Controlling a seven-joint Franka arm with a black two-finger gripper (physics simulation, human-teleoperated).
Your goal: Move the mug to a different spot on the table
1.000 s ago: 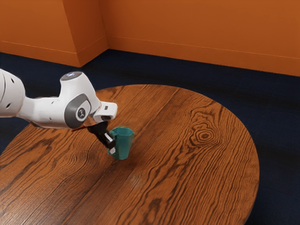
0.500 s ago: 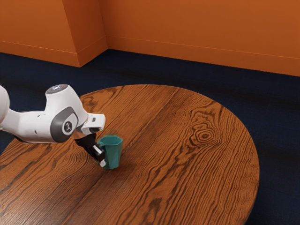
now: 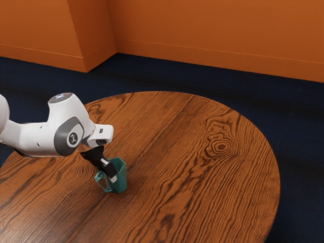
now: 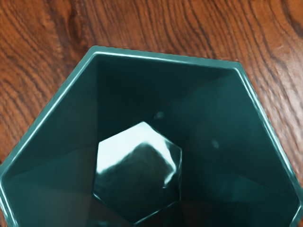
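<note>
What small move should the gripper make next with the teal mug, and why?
Probably back away gently from the mug: the gripper has let go of it, and its fingers are still beside it.

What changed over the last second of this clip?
The gripper, shut on the teal mug, carried it toward the exterior view's left and nearer the camera; the mug turned, so its handle now shows. The gripper then let go of the mug, and the table is unchanged.
</note>
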